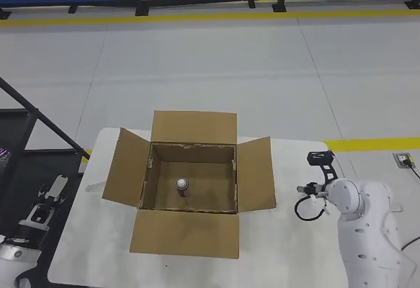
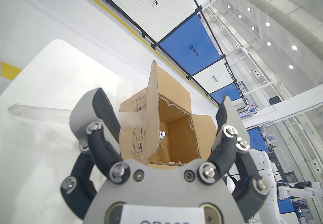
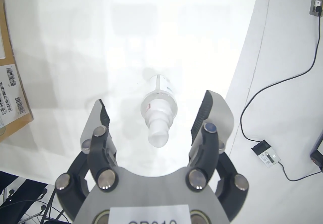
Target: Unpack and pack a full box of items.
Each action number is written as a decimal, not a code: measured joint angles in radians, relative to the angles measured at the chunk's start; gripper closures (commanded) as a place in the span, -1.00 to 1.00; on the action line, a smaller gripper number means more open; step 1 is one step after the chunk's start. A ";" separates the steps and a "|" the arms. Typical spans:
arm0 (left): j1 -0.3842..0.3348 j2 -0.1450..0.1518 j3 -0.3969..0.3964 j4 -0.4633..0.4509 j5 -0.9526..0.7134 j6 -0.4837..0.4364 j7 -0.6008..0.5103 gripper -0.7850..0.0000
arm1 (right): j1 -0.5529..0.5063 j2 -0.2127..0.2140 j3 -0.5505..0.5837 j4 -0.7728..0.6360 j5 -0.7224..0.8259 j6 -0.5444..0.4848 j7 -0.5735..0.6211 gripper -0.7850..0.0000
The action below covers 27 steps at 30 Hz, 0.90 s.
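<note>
The left gripper is held just off the left edge of the table. Its jaws are spread wide with nothing between them. It is aimed toward the box, probably so that it is kept ready for a later pick.

The box is set in the middle of the table with all four flaps folded outward, so the opening can be reached from above. One small container is left inside, on the floor of the box near its middle. It is seen standing upright, its pale top turned upward and its long axis vertical. A grasp from above, across its sides, is therefore judged to suit it.

To the right of the box, over bare table, the right gripper is held pointing down, its jaws still wide apart. A white bottle is seen on the table below and between the jaws, touched by neither finger. The bottle appears to be stood on its base, with the nozzle upward toward the wrist and the long axis about vertical. It is judged to be about to be grasped here, as the jaws are starting to close around it.
</note>
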State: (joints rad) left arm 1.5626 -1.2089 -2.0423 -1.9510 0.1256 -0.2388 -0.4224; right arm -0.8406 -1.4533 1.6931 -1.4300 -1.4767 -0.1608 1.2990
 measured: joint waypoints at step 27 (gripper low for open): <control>0.000 0.000 0.000 0.000 0.000 0.000 0.000 -1.00 | 0.065 0.006 -0.295 -0.678 0.127 0.083 0.104 1.00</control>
State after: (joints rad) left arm 1.5626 -1.2089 -2.0423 -1.9510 0.1256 -0.2388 -0.4224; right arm -0.7755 -1.4470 1.3979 -2.1076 -1.3495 -0.0781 1.4028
